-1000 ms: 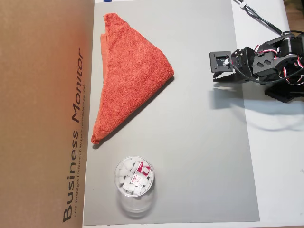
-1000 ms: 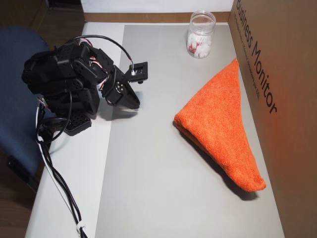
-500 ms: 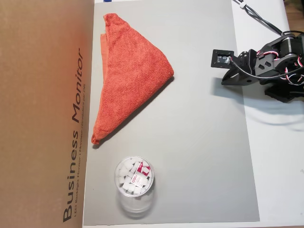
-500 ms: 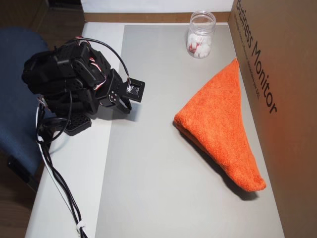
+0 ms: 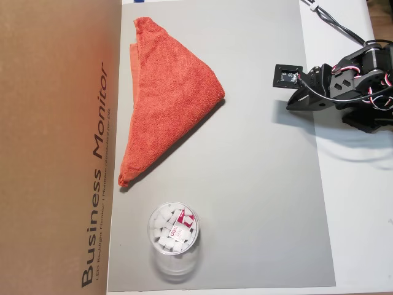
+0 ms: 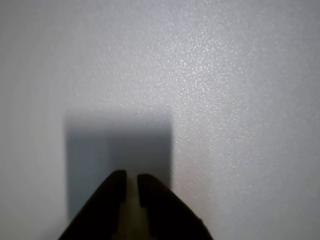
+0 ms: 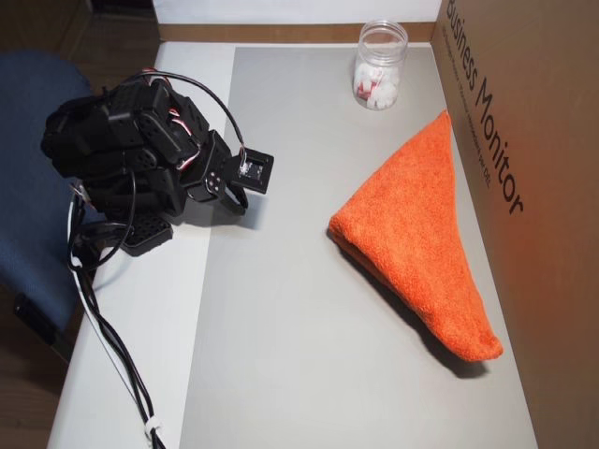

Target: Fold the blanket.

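Now, against the pictures from a second ago, the arm (image 5: pixel 353 83) has drawn back and tipped its head further down: earlier the gripper reached out slanting down over the right edge of the grey mat (image 5: pixel 258 184), its fingers pointing toward the middle; half a second ago it was already tucked in, and nothing has shifted since. The blanket, the jar and the box lie exactly where they lay before.

Going left to right in an overhead view, the brown cardboard box (image 5: pixel 58 147) printed "Business Monitor" fills the left side. Just beside it, on the mat, lies the blanket (image 5: pixel 169 98), folded into a long triangle with one long edge running along the box and its blunt corner pointing to the mat's middle. Below the blanket, apart from it, stands a clear plastic jar (image 5: pixel 174 236) holding small white pieces and a bit of red-and-white wrapper. Well to the right, at the mat's edge, sits the folded-up arm on the white table (image 5: pixel 356 215), its wrist camera facing down.

In the wrist view the gripper (image 6: pixel 132 181) points at bare mat, its two dark fingertips nearly together with only a thin slit between them, clasping nothing; its shadow falls on the mat just ahead.

In another overhead view the blanket (image 7: pixel 421 253) shows orange and well apart from the arm (image 7: pixel 140 159).
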